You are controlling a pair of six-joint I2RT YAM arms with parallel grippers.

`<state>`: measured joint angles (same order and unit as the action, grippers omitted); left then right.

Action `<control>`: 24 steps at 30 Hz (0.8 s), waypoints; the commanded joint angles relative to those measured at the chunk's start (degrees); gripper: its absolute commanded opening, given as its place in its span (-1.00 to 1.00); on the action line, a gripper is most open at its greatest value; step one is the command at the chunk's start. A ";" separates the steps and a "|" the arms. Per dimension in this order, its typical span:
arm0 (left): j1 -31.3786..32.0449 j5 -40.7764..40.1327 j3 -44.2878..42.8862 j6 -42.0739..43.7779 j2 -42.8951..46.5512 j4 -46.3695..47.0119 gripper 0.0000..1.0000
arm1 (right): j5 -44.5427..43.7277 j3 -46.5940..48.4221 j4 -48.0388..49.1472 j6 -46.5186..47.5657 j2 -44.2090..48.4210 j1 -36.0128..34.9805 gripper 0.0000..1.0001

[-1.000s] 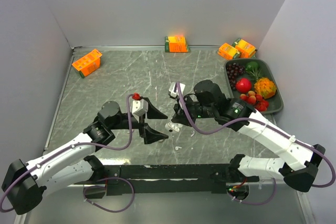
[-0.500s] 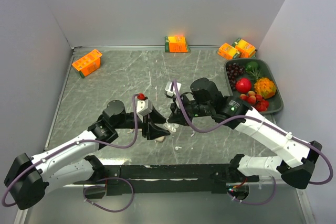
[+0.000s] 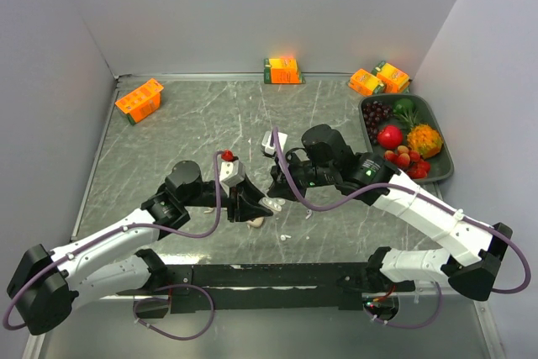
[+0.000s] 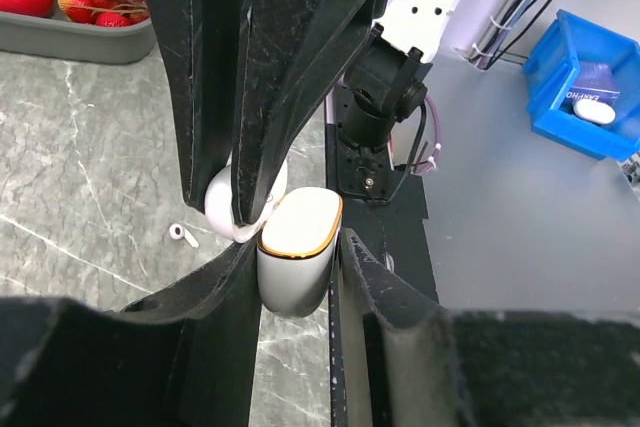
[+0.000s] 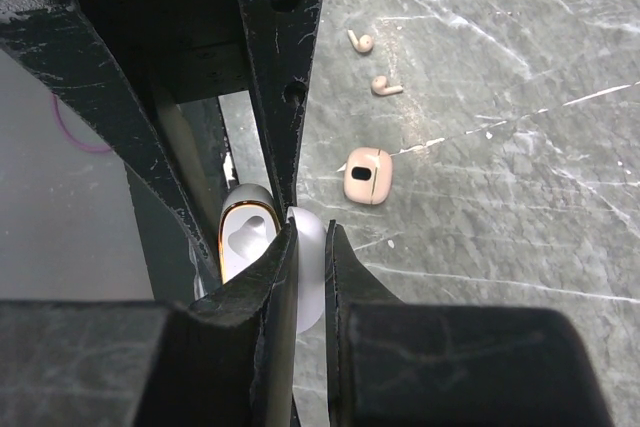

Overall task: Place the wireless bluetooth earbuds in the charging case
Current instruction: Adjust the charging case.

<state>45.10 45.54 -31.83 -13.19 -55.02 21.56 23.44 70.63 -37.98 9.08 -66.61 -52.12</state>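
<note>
The white charging case (image 4: 296, 269) with a gold rim stands open between my two grippers, well above the table. My left gripper (image 4: 295, 247) is shut on its body. My right gripper (image 5: 308, 237) is shut on the raised white lid (image 5: 312, 282), and the case's empty cavity (image 5: 243, 235) shows beside it. From above, the case (image 3: 271, 204) sits between the left gripper (image 3: 252, 206) and the right gripper (image 3: 279, 189). Two beige earbuds (image 5: 360, 42) (image 5: 385, 86) lie loose on the marble. Two white earbuds lie on the table near the case.
A second, beige case (image 5: 365, 175) lies shut on the table close to the grippers (image 3: 258, 222). A grey tray (image 3: 440, 169) of fruit is at the right. Orange boxes (image 3: 139, 99) (image 3: 283, 70) (image 3: 379, 79) line the back. A blue bin (image 4: 590, 87) sits off the table.
My left gripper shut on the white case's body. The right gripper, holding the lid, shifted slightly left.
</note>
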 commanded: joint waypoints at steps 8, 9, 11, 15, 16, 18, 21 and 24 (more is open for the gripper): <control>0.25 -0.89 -0.34 0.54 0.53 3.22 -0.98 | 2.22 3.55 2.21 -2.04 0.69 -0.44 -0.71; 0.25 -1.50 -0.16 0.71 1.05 3.57 -0.98 | 2.48 3.46 2.64 -2.31 0.87 -0.44 -0.41; 0.34 -2.21 0.45 0.80 1.50 3.75 -0.98 | 2.49 3.64 2.99 -3.45 1.39 -0.44 -0.17; 0.25 -4.23 1.07 0.71 3.08 4.28 -0.98 | 1.70 4.51 3.61 -4.95 2.01 -0.35 0.12; 0.25 -4.84 1.16 0.54 3.26 4.54 -0.98 | 1.35 4.69 3.70 -5.39 2.18 -0.18 0.13; 0.25 -5.81 1.42 0.01 3.87 4.54 -0.98 | 0.91 5.04 3.96 -6.00 2.36 -0.09 0.16; 0.25 -7.21 1.77 -0.96 4.75 4.54 -0.98 | -0.24 4.26 5.10 -7.67 3.50 1.05 0.20; 0.25 -9.15 2.21 -2.10 5.80 4.54 -0.98 | -2.78 1.71 7.21 -10.56 5.52 2.89 0.21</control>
<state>45.21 39.35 -30.22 -13.45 -51.37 23.05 23.33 72.69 -35.53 2.55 -64.97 -51.24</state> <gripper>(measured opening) 0.340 0.602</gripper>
